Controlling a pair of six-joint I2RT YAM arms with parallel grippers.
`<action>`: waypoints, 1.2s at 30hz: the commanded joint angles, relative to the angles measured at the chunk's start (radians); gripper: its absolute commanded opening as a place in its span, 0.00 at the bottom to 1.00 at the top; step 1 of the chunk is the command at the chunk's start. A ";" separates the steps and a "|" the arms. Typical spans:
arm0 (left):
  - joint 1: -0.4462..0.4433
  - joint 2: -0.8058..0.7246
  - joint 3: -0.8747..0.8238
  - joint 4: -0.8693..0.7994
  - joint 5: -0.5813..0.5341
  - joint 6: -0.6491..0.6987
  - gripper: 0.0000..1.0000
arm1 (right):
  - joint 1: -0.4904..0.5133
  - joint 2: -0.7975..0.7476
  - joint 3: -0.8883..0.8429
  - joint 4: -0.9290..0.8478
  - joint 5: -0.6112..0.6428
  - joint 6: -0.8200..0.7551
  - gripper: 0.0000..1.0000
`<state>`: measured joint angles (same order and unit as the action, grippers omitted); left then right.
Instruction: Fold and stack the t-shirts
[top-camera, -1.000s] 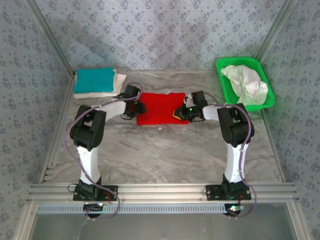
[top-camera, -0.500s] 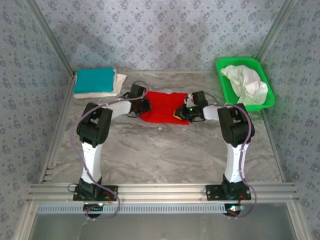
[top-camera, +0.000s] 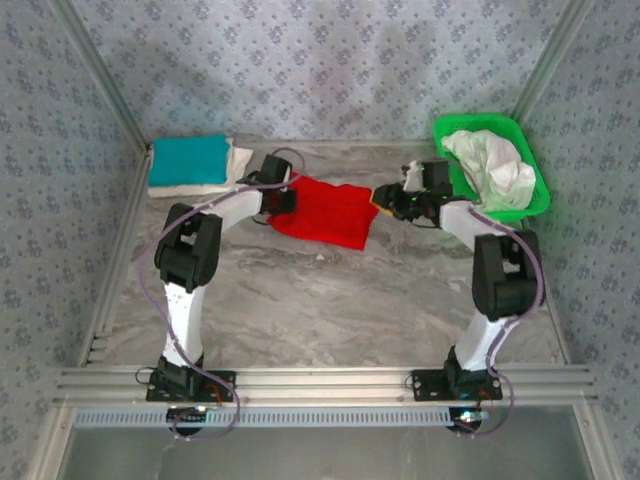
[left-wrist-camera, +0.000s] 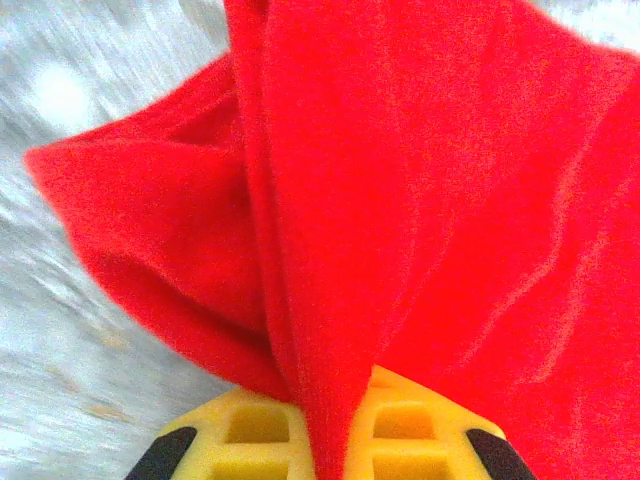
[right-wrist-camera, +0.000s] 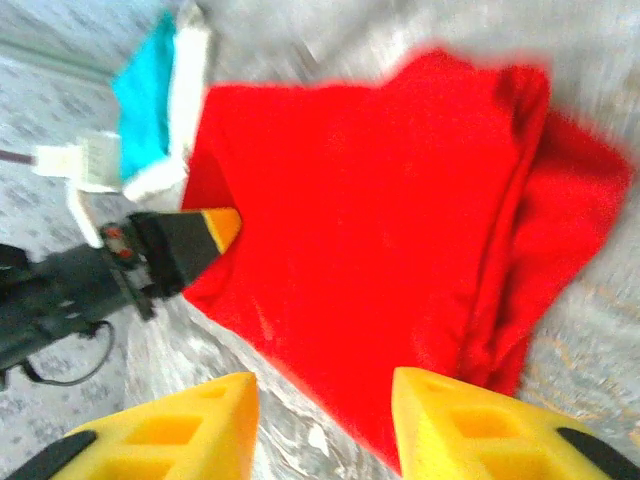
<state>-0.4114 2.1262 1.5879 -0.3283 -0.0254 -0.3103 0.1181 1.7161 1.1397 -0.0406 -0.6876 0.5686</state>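
Desk (top-camera: 330, 300): wide bare marble across the centre and lower half of the top view. Patterned walls close it in at left, right and top, with a metal rail along the lower edge. Upper left corner is taken by a folded teal t-shirt (top-camera: 188, 158) lying on a folded white t-shirt (top-camera: 222, 180). Upper right corner is taken by the green basket (top-camera: 447, 160), with crumpled white t-shirts (top-camera: 492, 165) inside.

Red t-shirt (top-camera: 330, 210): folded, upper centre of the top view, between the two arms. Long axis runs upper left to lower right, tilted against the desk edges. Its upper left corner is drawn to a point toward the teal/white stack.

Left end effector (top-camera: 284, 198) sits partway along the shirt's left edge, fingers together, clamped on the red t-shirt. In the left wrist view the cloth is pinched between the yellow fingers (left-wrist-camera: 240, 430) and fans upward and right.

Right end effector (top-camera: 388, 200) is just right of the shirt's right edge, near the basket. Its fingers (right-wrist-camera: 160, 430) are apart with nothing between them. In the right wrist view the shirt lies ahead, layered folded edge at frame right.
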 joint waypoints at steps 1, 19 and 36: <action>0.030 -0.014 0.096 -0.087 -0.113 0.213 0.00 | -0.013 -0.120 -0.001 0.021 -0.003 -0.024 0.47; 0.171 0.142 0.628 -0.317 -0.111 0.511 0.00 | -0.048 -0.122 -0.124 0.074 0.051 0.030 0.41; 0.317 0.195 0.880 -0.437 -0.017 0.503 0.00 | -0.069 -0.079 -0.127 -0.001 0.083 0.050 0.40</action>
<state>-0.1177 2.3188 2.4031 -0.7391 -0.0780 0.1753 0.0563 1.6321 1.0168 -0.0143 -0.6132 0.6106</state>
